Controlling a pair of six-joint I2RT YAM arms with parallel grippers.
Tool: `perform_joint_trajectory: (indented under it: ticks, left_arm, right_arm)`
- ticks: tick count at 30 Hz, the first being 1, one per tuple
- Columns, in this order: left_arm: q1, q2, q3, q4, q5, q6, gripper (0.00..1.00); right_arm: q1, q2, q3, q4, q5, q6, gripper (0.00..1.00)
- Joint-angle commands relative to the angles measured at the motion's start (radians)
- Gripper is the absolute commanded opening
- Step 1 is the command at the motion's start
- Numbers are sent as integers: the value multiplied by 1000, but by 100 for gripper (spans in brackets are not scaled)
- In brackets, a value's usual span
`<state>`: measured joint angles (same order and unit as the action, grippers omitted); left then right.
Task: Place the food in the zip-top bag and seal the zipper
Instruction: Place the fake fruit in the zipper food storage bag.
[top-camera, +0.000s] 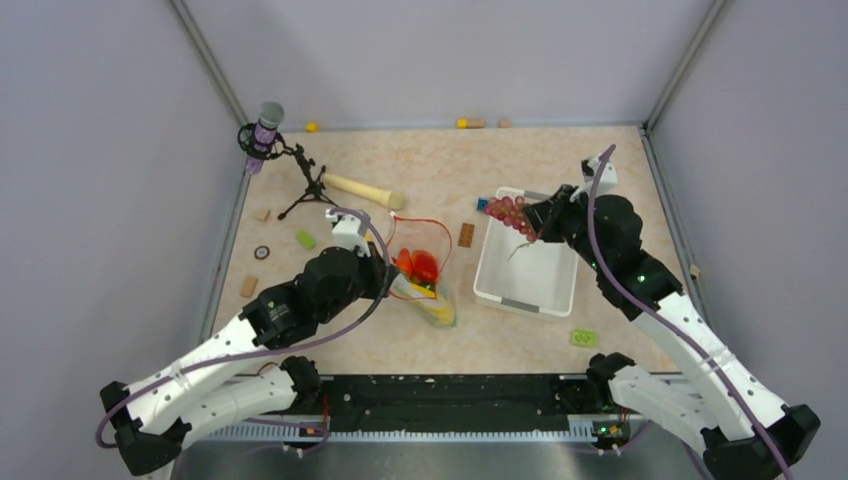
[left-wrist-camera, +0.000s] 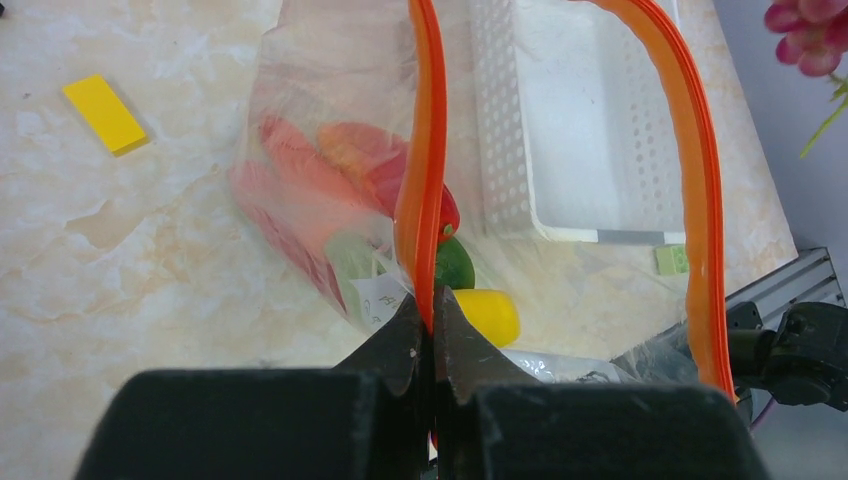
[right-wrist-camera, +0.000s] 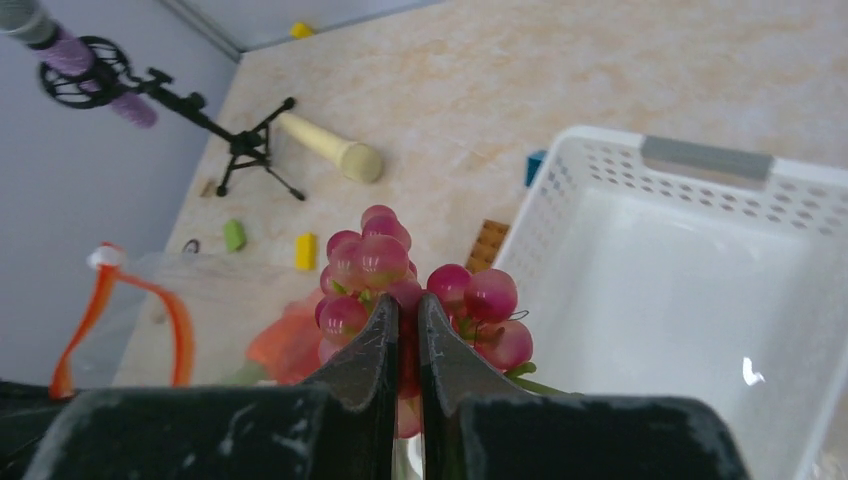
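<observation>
While the left end effector (left-wrist-camera: 432, 300) pinches the orange-red zipper strip (left-wrist-camera: 420, 150), the clear zip-top bag (left-wrist-camera: 310, 100) lies on the marbled worktop (left-wrist-camera: 120, 250) — red, green, yellow toy food (left-wrist-camera: 330, 165) inside. Right end effector (right-wrist-camera: 403, 305) clamps a pink toy grape bunch (right-wrist-camera: 365, 255) by the white perforated basket (right-wrist-camera: 600, 140).

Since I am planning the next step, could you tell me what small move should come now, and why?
Probably carry the grape bunch leftward toward the zip-top bag: the right gripper is shut on it by the white basket, while the left gripper pinches the zipper, holding the mouth open.
</observation>
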<state>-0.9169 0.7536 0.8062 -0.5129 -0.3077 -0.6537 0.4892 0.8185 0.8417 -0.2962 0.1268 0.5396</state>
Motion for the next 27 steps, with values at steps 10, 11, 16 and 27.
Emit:
perform_joint_trajectory:
  ticks: [10, 11, 16, 27]
  left_arm:
    - [3, 32, 44, 91, 19, 11, 0]
    - [2, 30, 42, 92, 19, 11, 0]
    - [3, 8, 29, 102, 21, 11, 0]
    - [3, -9, 16, 106, 36, 10, 0]
  right_arm:
    - [249, 263, 369, 142, -205, -386, 0]
    - [273, 285, 405, 112, -183, -406, 0]
    - [375, 358, 517, -25, -80, -496, 0]
    - [592, 516, 589, -130, 194, -728, 0]
